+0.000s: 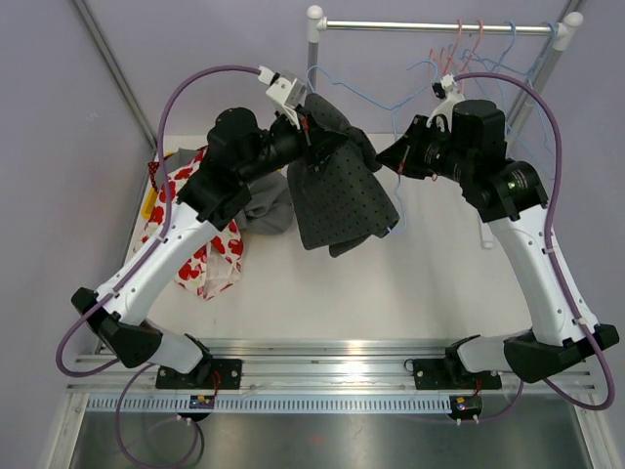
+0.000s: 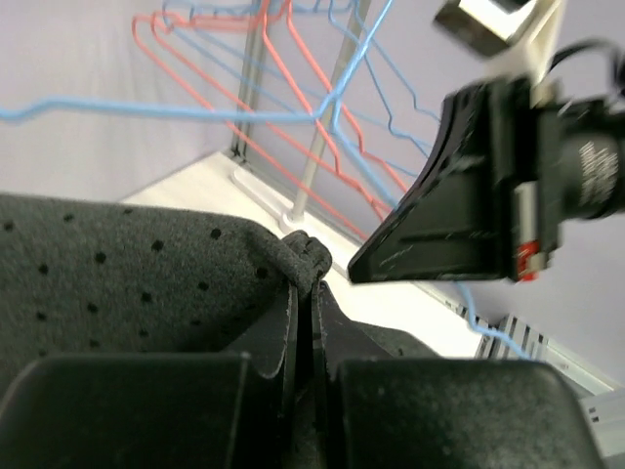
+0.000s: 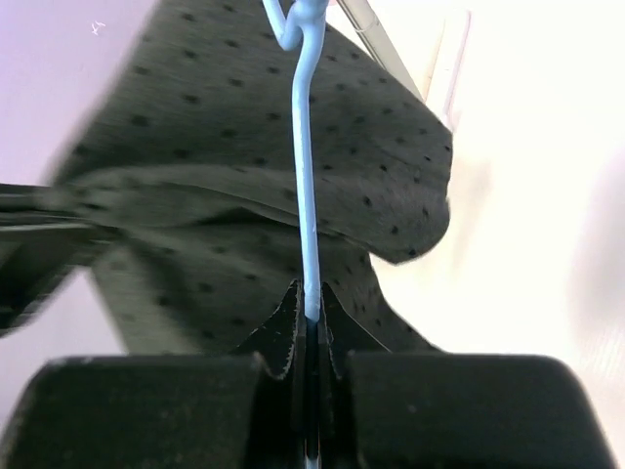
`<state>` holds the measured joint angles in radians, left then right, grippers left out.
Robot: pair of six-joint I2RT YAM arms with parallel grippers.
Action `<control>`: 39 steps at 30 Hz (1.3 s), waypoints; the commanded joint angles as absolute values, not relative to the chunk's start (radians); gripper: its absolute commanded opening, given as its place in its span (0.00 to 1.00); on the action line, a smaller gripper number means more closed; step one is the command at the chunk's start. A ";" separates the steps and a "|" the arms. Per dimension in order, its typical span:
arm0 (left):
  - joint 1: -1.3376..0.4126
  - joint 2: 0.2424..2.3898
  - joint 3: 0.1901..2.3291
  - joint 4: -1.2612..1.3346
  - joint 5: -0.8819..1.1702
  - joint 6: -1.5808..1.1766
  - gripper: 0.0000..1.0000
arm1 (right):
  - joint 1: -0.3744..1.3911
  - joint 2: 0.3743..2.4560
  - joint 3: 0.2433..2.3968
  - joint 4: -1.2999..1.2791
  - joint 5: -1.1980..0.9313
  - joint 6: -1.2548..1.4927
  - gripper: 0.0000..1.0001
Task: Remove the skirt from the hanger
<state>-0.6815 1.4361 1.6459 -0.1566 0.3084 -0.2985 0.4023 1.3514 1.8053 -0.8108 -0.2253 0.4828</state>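
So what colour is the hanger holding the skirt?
Light blue; the hanger shows best in the right wrist view.

Lilac walls (image 1: 59,147) — white table (image 1: 342,293)

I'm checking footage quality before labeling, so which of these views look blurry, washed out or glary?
Top external: sharp overall, with a bright glare patch on the metal rail between the arm bases. Left wrist: the right arm looks smeared and soft. Right wrist: the skirt blurs toward the left edge, the table is washed out bright, and the blue hanger stays fairly crisp.
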 commanded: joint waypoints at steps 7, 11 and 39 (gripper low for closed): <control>-0.678 1.446 1.908 -0.188 0.255 -0.305 0.00 | 0.405 1.304 1.775 -0.764 -0.153 0.454 0.00; -0.678 1.488 2.101 -0.311 0.172 -0.252 0.00 | 0.403 1.304 1.763 -0.764 -0.143 0.446 0.00; -0.137 1.857 2.449 -0.690 -0.233 -0.098 0.00 | 0.405 1.652 2.326 -0.907 0.066 0.270 0.00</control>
